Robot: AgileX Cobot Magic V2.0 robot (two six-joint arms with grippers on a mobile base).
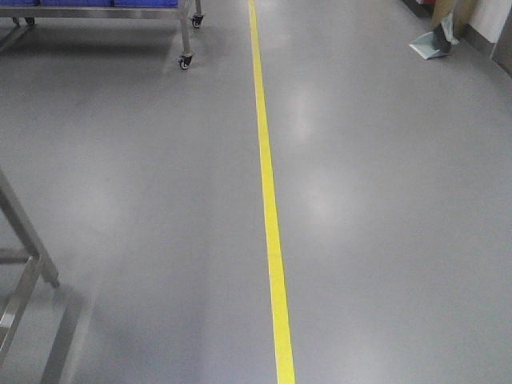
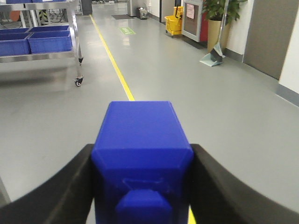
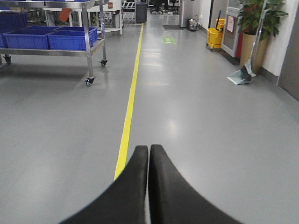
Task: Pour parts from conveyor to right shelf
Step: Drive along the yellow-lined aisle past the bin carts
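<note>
Grey floor, front view: a smooth light grey floor (image 1: 384,240) carries a yellow floor line (image 1: 270,208) running ahead. A stainless steel wheeled rack (image 1: 186,32) stands far off at top left, and a bare steel frame (image 1: 24,272) is close at lower left. No arm or block shows here.
Left wrist view, grasp: the left end effector (image 2: 142,156) is clamped on a glossy blue plastic block with a raised stud (image 2: 140,126), one black finger on each side, above the floor.
Left wrist view, goal: the rack's blue plastic bins (image 2: 49,41) lie well apart from the block, ahead and to the left.
Left wrist view, risk: the block's sides are glossy and only two curved fingers grip it. A jolt of the base could make it twist or slip and drop to the floor, far from any bin.
Right wrist view, grasp: the right end effector (image 3: 148,154) has its fingers pressed together with nothing between them.
Right wrist view, risk: the rack's caster (image 3: 88,82) sits near the line. A skewed approach could bump the rack or release the block short of a bin.
Conveyor: not in any view.
</note>
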